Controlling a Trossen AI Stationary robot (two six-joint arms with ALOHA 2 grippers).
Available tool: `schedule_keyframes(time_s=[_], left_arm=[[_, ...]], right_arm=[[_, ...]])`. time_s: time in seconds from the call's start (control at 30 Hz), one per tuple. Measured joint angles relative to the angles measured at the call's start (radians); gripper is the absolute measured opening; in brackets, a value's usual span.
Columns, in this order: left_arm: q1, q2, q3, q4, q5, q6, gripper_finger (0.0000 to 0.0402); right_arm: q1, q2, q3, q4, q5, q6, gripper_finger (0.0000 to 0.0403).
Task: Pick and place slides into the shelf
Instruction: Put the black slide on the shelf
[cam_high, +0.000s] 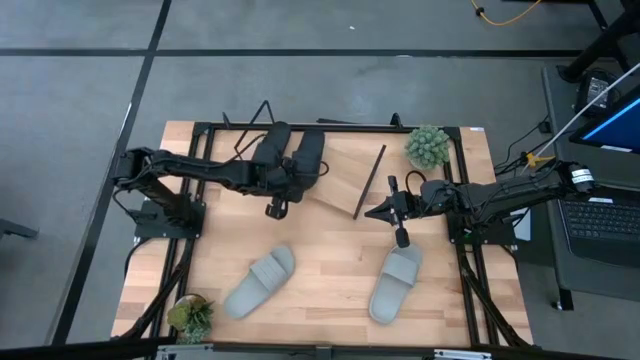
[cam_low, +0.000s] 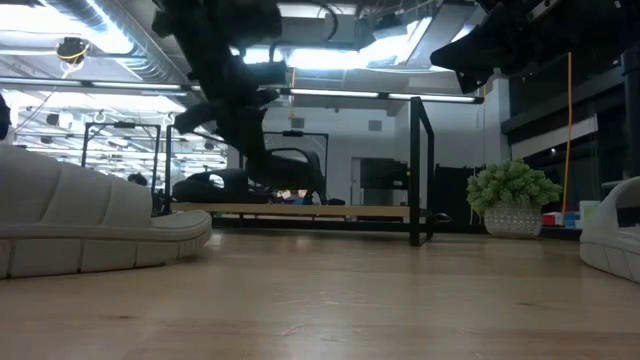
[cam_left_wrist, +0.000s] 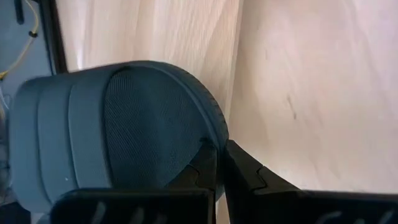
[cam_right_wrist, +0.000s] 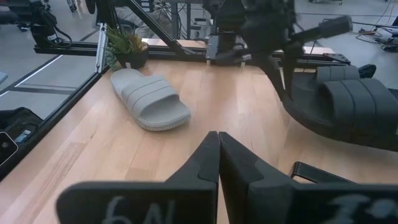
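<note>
One black slide lies on the left part of the light-wood shelf (cam_high: 345, 175), under my left arm. My left gripper (cam_high: 277, 207) is shut on the near end of another black slide (cam_left_wrist: 124, 124). Two light grey slides (cam_high: 260, 282) (cam_high: 397, 282) rest sole-down on the near half of the tabletop. My right gripper (cam_high: 378, 213) is shut and hovers beside the shelf's right near corner, just beyond the right grey slide, touching nothing. The right wrist view shows the left grey slide (cam_right_wrist: 149, 99) and a black slide (cam_right_wrist: 348, 106). My left gripper (cam_left_wrist: 221, 155) has its shut fingers against the rounded end rim (cam_left_wrist: 211, 134) of the black slide, gripping it between the two fingers. The fingers pinch the slide. The slide is held at a tilt over the shelf board.
A potted plant (cam_high: 428, 147) stands at the far right corner of the table and another (cam_high: 190, 318) at the near left corner. Black frame rails (cam_high: 200, 240) run along the table's sides. Bare tabletop (cam_high: 330, 260) lies between the two grey slides.
</note>
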Motion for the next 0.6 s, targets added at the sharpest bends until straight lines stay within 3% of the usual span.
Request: schedule_keyframes(time_s=[0.6], left_arm=[[0.1,0.0,-0.023,-0.04,0.097,0.059,0.0002]], right_arm=[[0.0,0.0,0.0,0.003,0.0,-0.001,0.0007]])
